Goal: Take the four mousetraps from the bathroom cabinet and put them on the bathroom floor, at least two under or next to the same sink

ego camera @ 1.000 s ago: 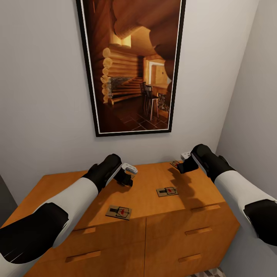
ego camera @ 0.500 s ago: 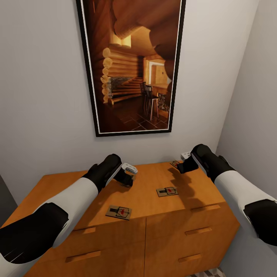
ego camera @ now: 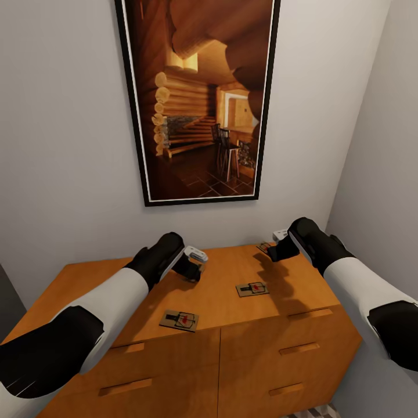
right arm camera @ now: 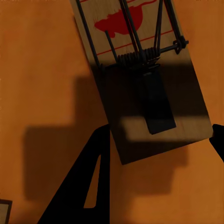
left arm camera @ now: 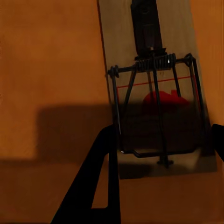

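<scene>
Cabinet [ego camera: 215, 296] top looks unchanged lately, so you're stalled: left gripper [left arm camera: 158, 163] and right gripper [right arm camera: 161, 140] both spread over mousetraps [ego camera: 179, 320], nothing picked.

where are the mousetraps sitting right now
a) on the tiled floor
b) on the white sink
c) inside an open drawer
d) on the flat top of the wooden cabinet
d: the head view shows two mousetraps lying flat on the cabinet top in front of the arms, a third partly hidden by the right gripper, and the left gripper has another between its fingers, also on the orange wood.
</scene>
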